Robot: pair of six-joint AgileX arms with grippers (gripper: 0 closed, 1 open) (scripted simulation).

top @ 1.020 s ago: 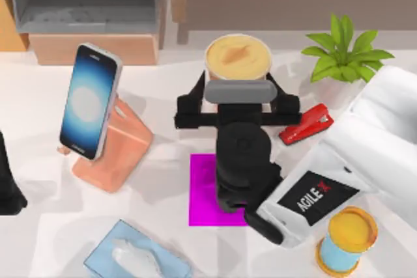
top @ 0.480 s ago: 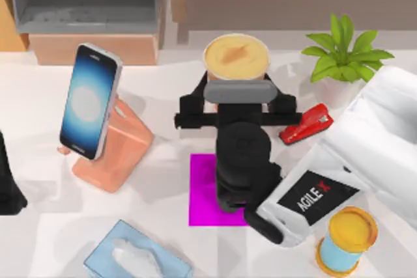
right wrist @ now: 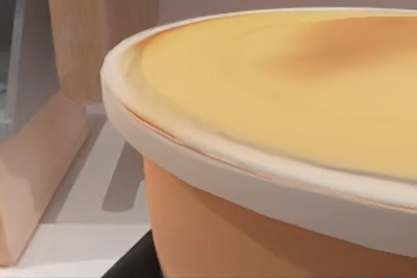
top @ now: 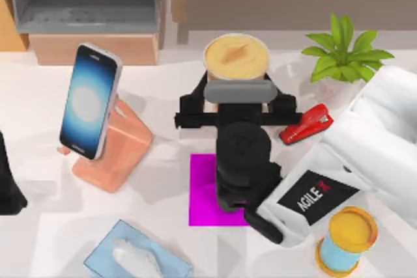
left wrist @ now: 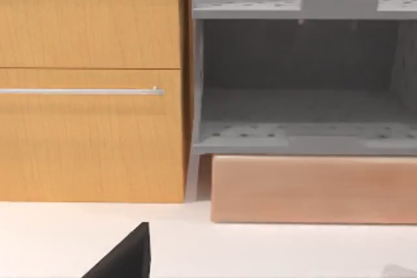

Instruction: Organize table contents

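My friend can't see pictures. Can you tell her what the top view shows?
The right gripper reaches around an orange cup with a creamy top, on a white table. A glowing smartphone leans on a peach stand at the left; a red stapler and magenta pad lie nearby.

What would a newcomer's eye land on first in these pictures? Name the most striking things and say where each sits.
The right gripper stands at the tall orange cup at the table's far middle, its black fingers on either side of the cup. Just in front lies the magenta pad. At the left, the smartphone leans glowing on a salmon stand.
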